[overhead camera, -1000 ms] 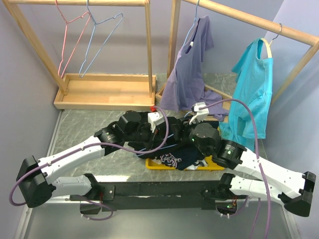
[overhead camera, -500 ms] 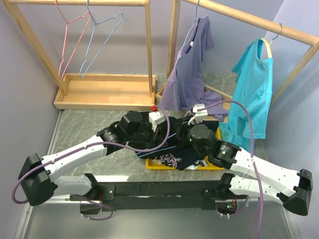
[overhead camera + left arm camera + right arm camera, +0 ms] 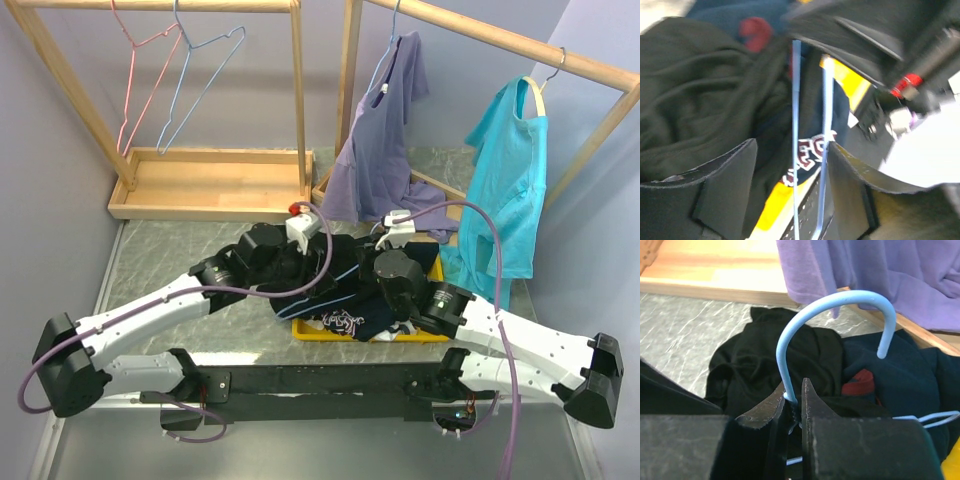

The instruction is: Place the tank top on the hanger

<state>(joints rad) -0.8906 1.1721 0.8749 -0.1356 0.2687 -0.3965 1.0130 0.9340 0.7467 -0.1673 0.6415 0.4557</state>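
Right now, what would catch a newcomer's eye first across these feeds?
The hook of the pale blue hanger arches up out of the right gripper, which is pinched shut on the wire just below it. Behind it lies the crumpled black tank top. In the left wrist view, the left gripper stands open with two of the hanger's wires running between its fingers.

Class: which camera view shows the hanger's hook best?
The right wrist view: the whole curved hook shows, its stem pinched by the right end effector. The left wrist view shows only two hanger wires; in the top view the arms hide the hook.
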